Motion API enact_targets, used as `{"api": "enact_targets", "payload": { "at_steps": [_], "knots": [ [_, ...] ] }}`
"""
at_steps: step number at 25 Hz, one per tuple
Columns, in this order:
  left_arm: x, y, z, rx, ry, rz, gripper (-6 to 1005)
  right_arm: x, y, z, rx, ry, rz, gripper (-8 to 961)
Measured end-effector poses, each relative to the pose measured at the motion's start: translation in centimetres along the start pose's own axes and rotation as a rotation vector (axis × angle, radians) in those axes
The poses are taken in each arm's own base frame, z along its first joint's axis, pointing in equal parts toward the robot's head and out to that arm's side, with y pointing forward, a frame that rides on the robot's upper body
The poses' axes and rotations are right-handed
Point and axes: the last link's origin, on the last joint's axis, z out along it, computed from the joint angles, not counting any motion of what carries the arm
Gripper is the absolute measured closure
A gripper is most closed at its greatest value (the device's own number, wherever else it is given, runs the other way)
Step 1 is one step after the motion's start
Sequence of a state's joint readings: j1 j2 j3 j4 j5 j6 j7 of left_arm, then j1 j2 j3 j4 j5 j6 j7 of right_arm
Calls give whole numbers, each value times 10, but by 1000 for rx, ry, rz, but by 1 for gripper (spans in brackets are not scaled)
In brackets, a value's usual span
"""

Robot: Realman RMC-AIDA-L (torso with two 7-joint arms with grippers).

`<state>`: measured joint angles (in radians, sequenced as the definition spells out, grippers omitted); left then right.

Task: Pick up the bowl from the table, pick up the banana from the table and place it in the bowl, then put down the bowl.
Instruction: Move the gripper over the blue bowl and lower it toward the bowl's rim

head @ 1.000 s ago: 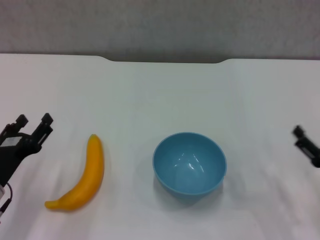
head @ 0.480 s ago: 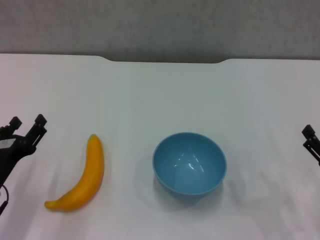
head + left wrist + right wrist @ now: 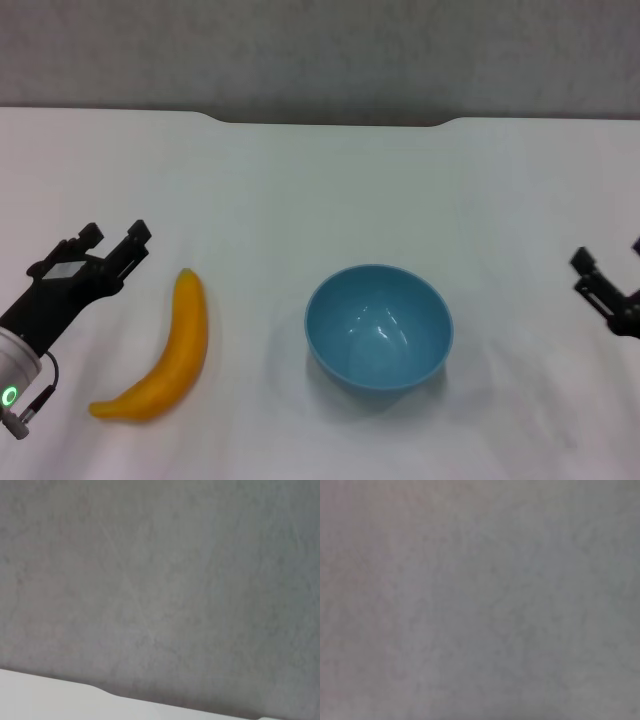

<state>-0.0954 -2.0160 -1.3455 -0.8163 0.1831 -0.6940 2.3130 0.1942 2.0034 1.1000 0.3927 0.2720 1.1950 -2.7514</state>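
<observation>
No step of the task is complete; picking up the bowl, loading the banana and setting the bowl down all remain.

Nearest the table's front edge, toward its left side, lies the banana. It is smooth and yellow-orange, curved, with its stem end pointing to the front-left corner and its rounded end pointing away.

To the right of the banana, near the middle of the table, the bowl stands upright and empty. It is round, glossy and light blue, and stands apart from the banana.

The left gripper hovers near the left edge, just beside the banana's far end, fingers spread and holding nothing. The right gripper sits at the right edge, well apart from the bowl, fingers parted and empty.

A shallow notch marks the far edge.
</observation>
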Motion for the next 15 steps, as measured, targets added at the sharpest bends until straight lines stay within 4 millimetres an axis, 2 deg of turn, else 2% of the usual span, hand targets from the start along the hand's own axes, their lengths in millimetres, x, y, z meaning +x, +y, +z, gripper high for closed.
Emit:
{"api": "enact_targets", "payload": {
  "at_steps": [8,15],
  "knots": [
    [19,11,9,6,-105,-52,263,-9,16,31,-101,178,50,56],
    [32,13,12,-17,-144,-52,265,-40,34,49,-53,328,-147,117]
  ]
}}
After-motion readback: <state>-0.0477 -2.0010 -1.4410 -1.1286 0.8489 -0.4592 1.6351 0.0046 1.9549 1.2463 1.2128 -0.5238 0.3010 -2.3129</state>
